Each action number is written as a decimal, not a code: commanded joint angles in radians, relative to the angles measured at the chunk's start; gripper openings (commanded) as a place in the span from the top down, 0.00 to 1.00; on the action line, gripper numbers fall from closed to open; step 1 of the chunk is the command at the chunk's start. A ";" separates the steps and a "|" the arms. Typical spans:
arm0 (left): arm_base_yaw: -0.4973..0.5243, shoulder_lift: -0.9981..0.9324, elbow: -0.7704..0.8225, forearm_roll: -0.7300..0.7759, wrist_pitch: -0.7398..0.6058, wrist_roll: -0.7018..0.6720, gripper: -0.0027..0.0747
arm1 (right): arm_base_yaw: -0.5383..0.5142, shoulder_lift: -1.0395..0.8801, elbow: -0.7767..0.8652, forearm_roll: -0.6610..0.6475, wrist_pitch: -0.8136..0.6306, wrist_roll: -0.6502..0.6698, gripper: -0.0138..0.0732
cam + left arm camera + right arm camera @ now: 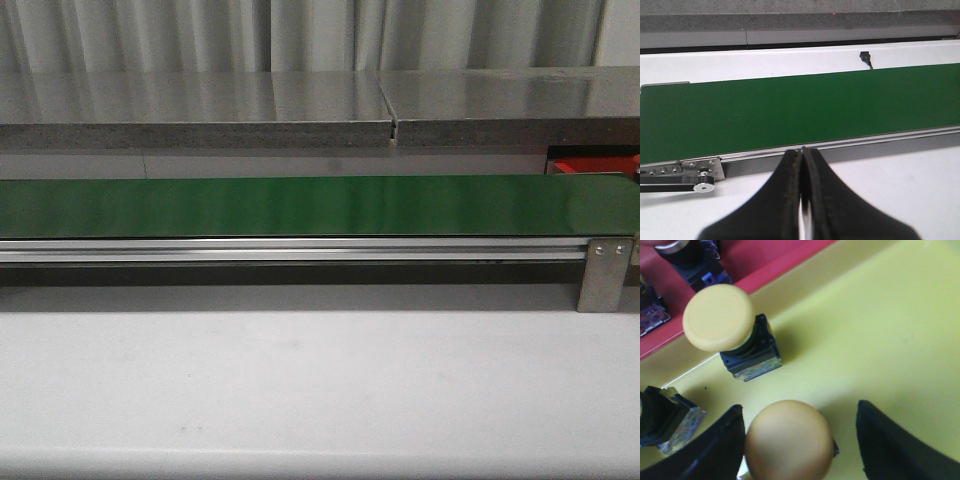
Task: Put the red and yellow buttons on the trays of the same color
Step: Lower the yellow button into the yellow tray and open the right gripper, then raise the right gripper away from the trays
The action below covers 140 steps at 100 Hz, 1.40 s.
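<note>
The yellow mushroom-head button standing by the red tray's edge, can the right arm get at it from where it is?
Probably yes. The right gripper is open over the yellow tray, straddling another yellow button; the yellow mushroom-head button stands close by, nothing between.

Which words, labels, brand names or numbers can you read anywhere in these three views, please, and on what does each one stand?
None can be read in any view.
The conveyor belt is plain green, and its metal bracket shows only screws.
The yellow buttons have blank caps, and their bases carry nothing legible.
The yellow tray and red tray show no markings.
</note>
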 commanded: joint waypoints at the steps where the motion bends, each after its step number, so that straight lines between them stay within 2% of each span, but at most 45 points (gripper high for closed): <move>1: -0.005 -0.003 -0.029 -0.025 -0.064 0.000 0.99 | -0.005 -0.058 -0.021 0.001 -0.007 -0.002 0.28; 31: -0.005 -0.003 -0.029 -0.025 -0.064 0.000 0.99 | -0.005 -0.182 -0.021 -0.034 0.024 -0.013 0.28; 49: -0.005 -0.003 -0.029 -0.025 -0.064 0.000 0.99 | 0.003 -0.268 -0.021 -0.043 0.122 -0.014 0.31; 61: -0.005 -0.003 -0.029 -0.025 -0.064 0.000 0.99 | 0.045 -0.309 -0.021 -0.046 0.150 -0.035 0.47; 72: -0.005 -0.003 -0.029 -0.025 -0.064 0.000 0.99 | 0.118 -0.339 -0.021 -0.047 0.155 -0.072 0.69; 82: -0.005 -0.003 -0.029 -0.025 -0.064 0.000 0.99 | 0.198 -0.361 -0.021 -0.049 0.155 -0.081 0.85; 90: -0.005 -0.003 -0.029 -0.025 -0.064 0.000 0.99 | 0.255 -0.372 -0.021 -0.051 0.151 -0.083 0.94; 108: -0.005 -0.003 -0.029 -0.025 -0.064 0.000 0.99 | 0.385 -0.393 -0.021 -0.051 0.119 -0.085 0.92; 140: -0.005 -0.003 -0.029 -0.025 -0.064 0.000 0.99 | 0.510 -0.458 -0.021 -0.051 0.093 -0.085 0.92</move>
